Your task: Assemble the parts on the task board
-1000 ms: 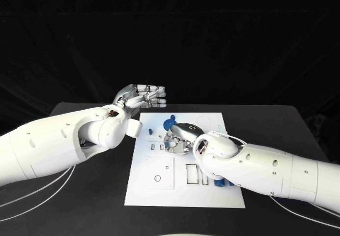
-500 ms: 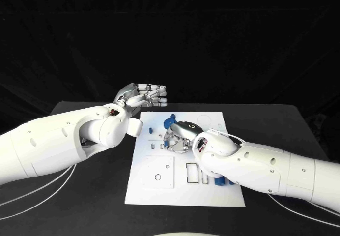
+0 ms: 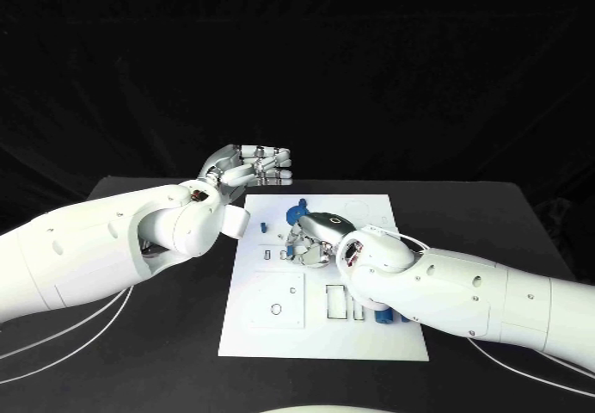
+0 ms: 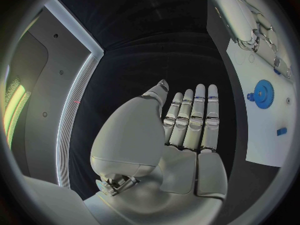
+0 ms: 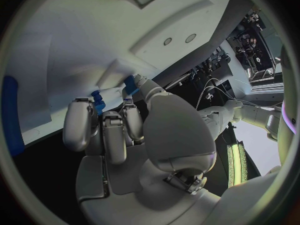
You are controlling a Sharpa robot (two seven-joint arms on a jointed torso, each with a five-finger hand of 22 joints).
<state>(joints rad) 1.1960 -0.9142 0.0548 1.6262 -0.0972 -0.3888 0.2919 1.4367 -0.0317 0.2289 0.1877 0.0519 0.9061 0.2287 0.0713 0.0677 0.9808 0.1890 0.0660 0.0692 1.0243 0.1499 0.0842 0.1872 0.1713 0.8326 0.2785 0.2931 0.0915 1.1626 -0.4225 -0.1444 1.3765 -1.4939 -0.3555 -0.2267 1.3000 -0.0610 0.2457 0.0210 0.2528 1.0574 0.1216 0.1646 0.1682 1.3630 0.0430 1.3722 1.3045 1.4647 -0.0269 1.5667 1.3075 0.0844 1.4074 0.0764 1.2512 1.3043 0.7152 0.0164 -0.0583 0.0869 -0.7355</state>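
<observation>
A: White flat plastic plate, the task board, lies at the centre of the head view on the black surface. Where are the parts?

B: A blue toothed wheel sits near the board's upper edge, just above the right robot hand. Two small blue pieces show at the lower right of the board, beside the right arm. In the left wrist view the same wheel lies on the board with a small blue block near it.

A: And the right robot hand itself?

B: It is down on the board's upper middle, fingers curled. In the right wrist view its fingertips close round one small blue piece, so it has hold of it.

A: The left robot hand?

B: Raised at the upper left of the board, off its edge, over the dark surface. In the left wrist view its fingers are stretched out straight, side by side, holding nothing.
</observation>
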